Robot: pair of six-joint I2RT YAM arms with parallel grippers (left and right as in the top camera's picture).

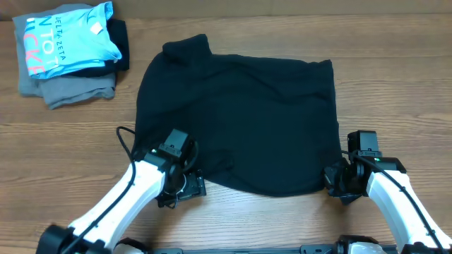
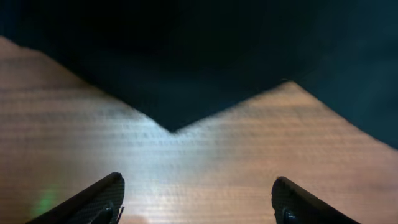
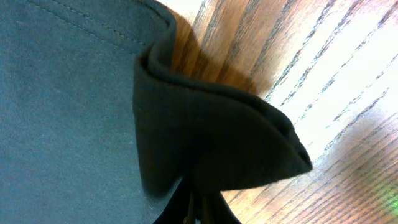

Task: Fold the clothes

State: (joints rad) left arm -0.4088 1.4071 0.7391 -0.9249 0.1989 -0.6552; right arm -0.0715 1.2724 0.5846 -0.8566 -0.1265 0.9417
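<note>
While right tool (image 1: 336, 180) clamps black T-shirt (image 1: 240, 106) corner, left tool (image 2: 198, 183) gapes empty; blue shirt (image 1: 70, 39) reads "ZETA".

Overhead light is even; the left wrist view shows the T-shirt (image 2: 205, 50) dim and blurred; glare whitens the right wrist's table (image 3: 348, 81)

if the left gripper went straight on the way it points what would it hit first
The left gripper would likely meet the bare table, short of the near edge of the black T-shirt; depth is unclear.
</note>
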